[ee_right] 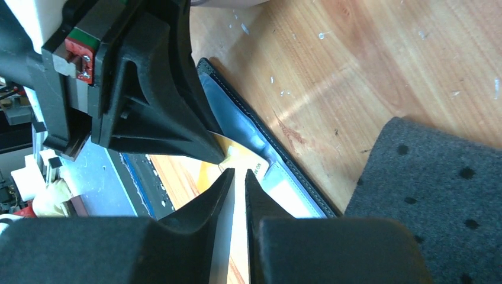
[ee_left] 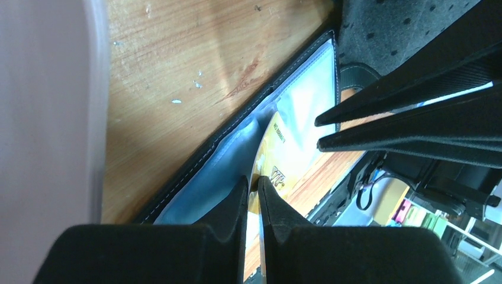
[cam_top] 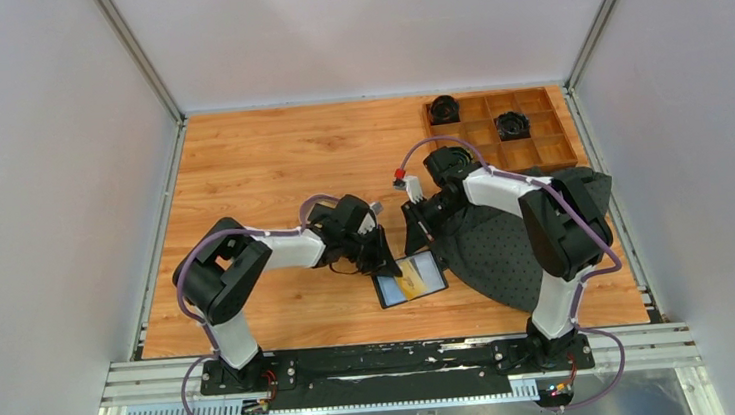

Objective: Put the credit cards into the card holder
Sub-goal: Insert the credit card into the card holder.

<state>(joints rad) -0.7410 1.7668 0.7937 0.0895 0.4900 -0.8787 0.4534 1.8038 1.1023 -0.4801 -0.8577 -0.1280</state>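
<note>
The card holder (cam_top: 387, 292) lies open on the wooden table between the two arms, its stitched black edge (ee_left: 195, 160) and clear inner pocket showing. A gold credit card (cam_top: 417, 276) rests on it, one end in the pocket (ee_left: 290, 154). My left gripper (ee_left: 253, 184) is shut on the card's near edge, which shows as a thin gold line between the tips. My right gripper (ee_right: 238, 173) hangs by the holder's back edge; its jaws stand a narrow gap apart with nothing pinched. In the top view the left gripper (cam_top: 388, 261) and right gripper (cam_top: 418, 228) nearly meet.
A dark grey dotted felt tray (cam_top: 507, 245) lies right of the holder, under the right arm. At the back right stands a wooden compartment box (cam_top: 539, 152) with two black round objects (cam_top: 512, 125) in its cells. Bare wood stretches to the left and back.
</note>
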